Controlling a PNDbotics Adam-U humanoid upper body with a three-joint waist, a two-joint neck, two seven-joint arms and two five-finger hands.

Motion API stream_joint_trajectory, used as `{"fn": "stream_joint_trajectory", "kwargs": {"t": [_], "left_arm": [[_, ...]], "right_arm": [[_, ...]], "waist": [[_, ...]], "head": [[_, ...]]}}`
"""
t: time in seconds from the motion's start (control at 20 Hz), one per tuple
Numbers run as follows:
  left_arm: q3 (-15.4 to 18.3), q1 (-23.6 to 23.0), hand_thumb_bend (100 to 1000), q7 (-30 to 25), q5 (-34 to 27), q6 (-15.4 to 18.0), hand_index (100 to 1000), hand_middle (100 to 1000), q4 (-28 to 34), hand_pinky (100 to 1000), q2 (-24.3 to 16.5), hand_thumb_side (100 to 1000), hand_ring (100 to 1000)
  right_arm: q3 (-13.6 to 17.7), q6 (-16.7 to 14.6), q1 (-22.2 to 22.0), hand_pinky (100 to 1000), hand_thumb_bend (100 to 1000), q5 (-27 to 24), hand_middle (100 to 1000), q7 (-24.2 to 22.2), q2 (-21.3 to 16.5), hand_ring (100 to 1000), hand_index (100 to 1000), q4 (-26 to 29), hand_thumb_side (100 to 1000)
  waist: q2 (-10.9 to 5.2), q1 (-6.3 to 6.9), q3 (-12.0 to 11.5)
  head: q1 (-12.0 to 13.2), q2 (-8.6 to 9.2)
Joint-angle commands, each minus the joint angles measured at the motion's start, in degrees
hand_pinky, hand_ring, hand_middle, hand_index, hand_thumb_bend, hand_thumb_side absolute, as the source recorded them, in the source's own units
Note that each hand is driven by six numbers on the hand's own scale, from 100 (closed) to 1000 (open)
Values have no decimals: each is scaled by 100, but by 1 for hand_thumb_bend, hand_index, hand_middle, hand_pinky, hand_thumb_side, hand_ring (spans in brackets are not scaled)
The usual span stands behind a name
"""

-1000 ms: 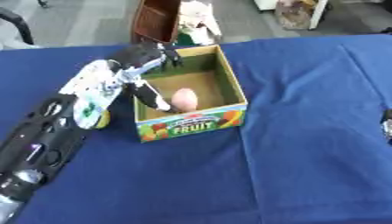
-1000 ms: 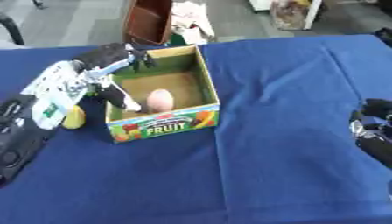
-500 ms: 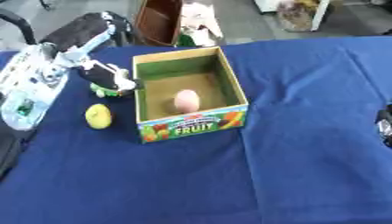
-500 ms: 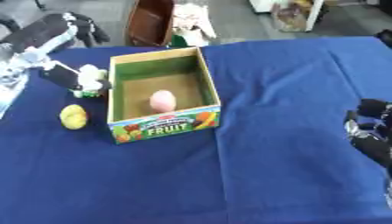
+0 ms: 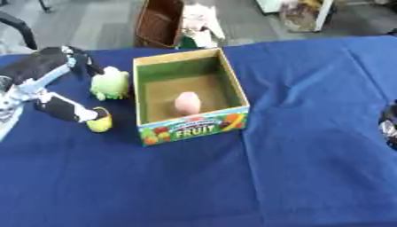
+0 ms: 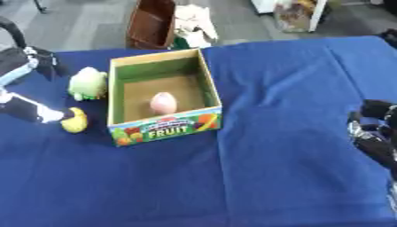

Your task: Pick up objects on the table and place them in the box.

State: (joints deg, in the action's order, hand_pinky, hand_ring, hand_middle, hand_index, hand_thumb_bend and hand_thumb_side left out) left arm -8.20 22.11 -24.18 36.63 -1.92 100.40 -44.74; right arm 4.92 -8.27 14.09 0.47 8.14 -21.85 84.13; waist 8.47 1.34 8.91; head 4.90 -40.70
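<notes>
A cardboard box [image 5: 232, 91] printed "FRUIT" stands open in the middle of the blue table, with a pink rounded object [image 5: 187, 103] lying inside it. Left of the box sit a pale green plush toy [image 5: 110, 83] and, nearer me, a small yellow object [image 5: 100, 124]. My left hand [image 5: 60, 107] is open at the left edge. One of its fingers hovers well above the yellow object, and others [image 5: 79, 62] end left of the green toy. It holds nothing. My right hand [image 6: 374, 132] rests at the right edge with relaxed fingers, far from the box.
The blue cloth [image 5: 310, 177] covers the table. Behind its far edge stand a brown wooden piece [image 5: 159, 22] and a pale bundle [image 5: 200, 24] on the grey floor, with shelving at the upper right.
My left hand has drawn back from the box's left wall to the left and risen a little, uncovering the green toy. The right hand has stayed put.
</notes>
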Motion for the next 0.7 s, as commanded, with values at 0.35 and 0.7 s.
{"fn": "stream_joint_trajectory", "kwargs": {"t": [0.35,0.7], "left_arm": [[114,-234,605,-266,157,-67,755,617,-352,677,-182,230,602],[46,-216,600,-251,356,-87,754,620,-1080,676,39,226,604]], "right_arm": [[54,-2,46,559,181,27,643,18,-159,725,728,62,100],[56,-1,43,559,181,22,643,23,-157,725,728,63,100]], "waist": [[-75,16,2],[-79,3,14]], "head": [[-19,47],[-22,50]]}}
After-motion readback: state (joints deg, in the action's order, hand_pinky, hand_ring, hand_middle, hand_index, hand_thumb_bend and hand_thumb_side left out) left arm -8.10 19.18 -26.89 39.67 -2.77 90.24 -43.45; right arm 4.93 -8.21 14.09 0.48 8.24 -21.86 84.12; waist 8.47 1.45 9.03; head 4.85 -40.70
